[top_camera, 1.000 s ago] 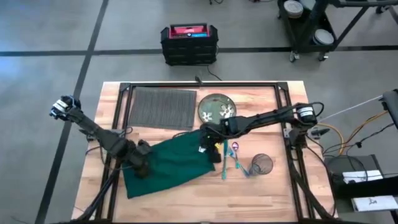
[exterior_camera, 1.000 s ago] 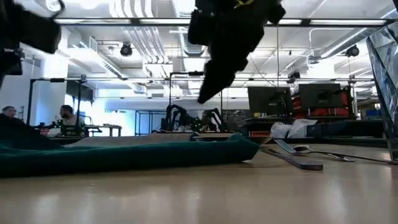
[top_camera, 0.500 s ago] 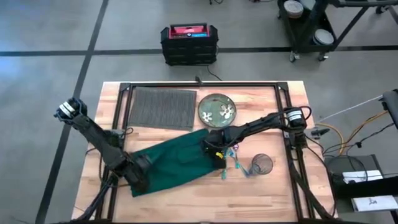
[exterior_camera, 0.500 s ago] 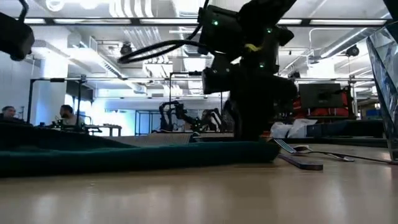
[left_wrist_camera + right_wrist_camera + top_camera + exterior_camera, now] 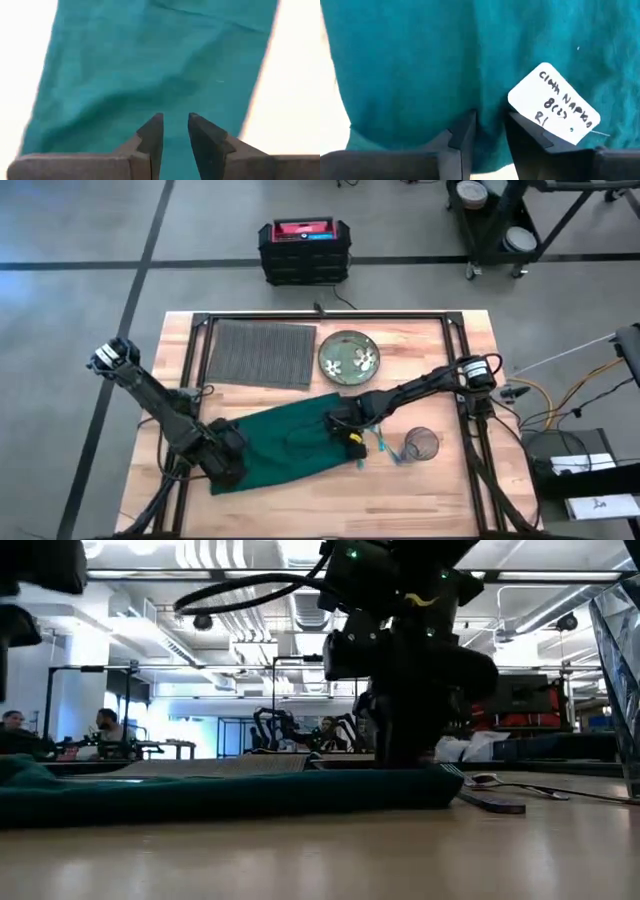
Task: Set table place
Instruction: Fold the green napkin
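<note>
Green cloth, the napkin (image 5: 285,445), lies spread on the table (image 5: 450,480) below the place (image 5: 260,353). From above, we reach its right end with the right tool, and the left tool (image 5: 222,465) hovers open above it. Both wrist views show open fingers over fabric. We judge carrying it beside the placemat comes next.

On the table (image 5: 470,480) we see the placemat (image 5: 260,354) at the far side, plate (image 5: 349,353) just right of it. Napkin (image 5: 285,445) lies nearer us, below both. Cutlery (image 5: 380,445) sits right of the napkin, wire cup (image 5: 422,443) further right.
</note>
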Action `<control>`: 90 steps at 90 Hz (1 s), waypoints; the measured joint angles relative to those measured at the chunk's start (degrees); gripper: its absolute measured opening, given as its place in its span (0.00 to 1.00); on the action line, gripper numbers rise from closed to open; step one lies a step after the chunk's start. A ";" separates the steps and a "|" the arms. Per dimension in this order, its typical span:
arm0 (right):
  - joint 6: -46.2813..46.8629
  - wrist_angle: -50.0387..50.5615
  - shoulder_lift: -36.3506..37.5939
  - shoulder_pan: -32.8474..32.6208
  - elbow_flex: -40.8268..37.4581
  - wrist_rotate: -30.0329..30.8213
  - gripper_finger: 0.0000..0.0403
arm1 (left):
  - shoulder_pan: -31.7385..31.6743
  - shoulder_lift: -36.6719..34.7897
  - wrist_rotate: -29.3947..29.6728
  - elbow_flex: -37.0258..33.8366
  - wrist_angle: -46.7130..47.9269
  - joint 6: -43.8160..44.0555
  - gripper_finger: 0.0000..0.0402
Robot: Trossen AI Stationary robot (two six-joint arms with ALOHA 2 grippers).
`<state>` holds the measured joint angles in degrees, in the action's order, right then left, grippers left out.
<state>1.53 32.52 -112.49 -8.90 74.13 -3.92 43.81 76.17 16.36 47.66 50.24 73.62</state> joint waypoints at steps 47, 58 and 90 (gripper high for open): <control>4.58 0.98 0.32 -5.03 -2.21 -6.48 0.42 | -3.00 -2.42 -5.02 -3.41 5.30 1.86 0.51; 4.42 1.58 0.81 -5.75 -1.93 -6.59 0.44 | -4.78 -2.80 -2.43 -3.41 8.37 0.63 0.52; 3.02 3.08 3.82 -5.99 -0.76 -6.65 0.43 | -19.78 -2.92 -3.82 -3.69 9.91 -21.15 0.45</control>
<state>4.55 35.60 -108.66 -14.90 73.36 -10.57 24.04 73.25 12.54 43.96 60.15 52.47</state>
